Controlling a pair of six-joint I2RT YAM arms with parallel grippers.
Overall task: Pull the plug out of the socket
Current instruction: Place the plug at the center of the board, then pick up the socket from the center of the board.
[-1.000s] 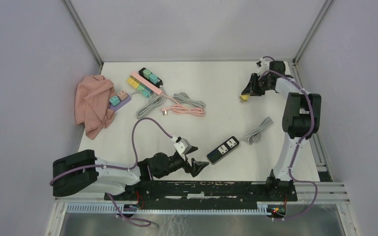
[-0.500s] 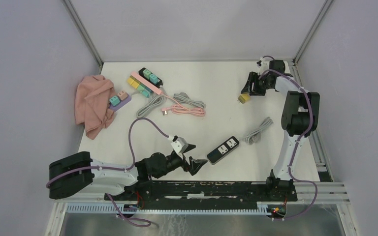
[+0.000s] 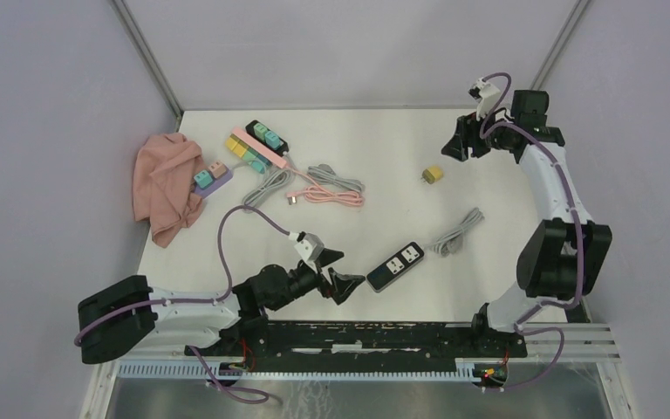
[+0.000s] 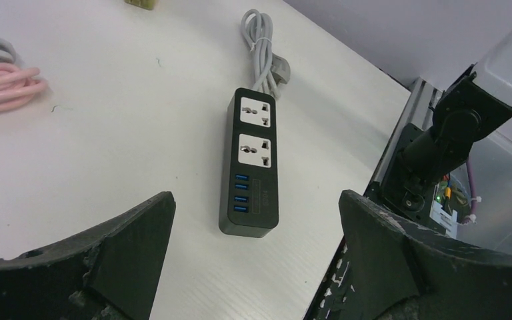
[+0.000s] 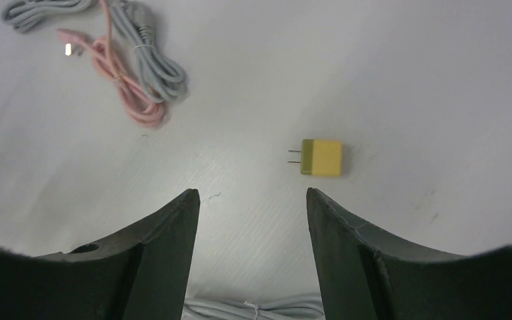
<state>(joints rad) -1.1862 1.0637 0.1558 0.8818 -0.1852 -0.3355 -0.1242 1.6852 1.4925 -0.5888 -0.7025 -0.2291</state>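
Both claws gape empty: the right gripper (image 5: 252,200) near the loose yellow plug (image 5: 321,157), the left gripper (image 3: 336,266) beside the black power strip (image 4: 253,160). Best lift each straight up, nudging neither.

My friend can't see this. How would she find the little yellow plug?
Look at the white table, far right side, near the right gripper. The yellow plug lies there alone. Unlike the coloured blocks plugged in at the far left, it is loose, two metal pins showing.
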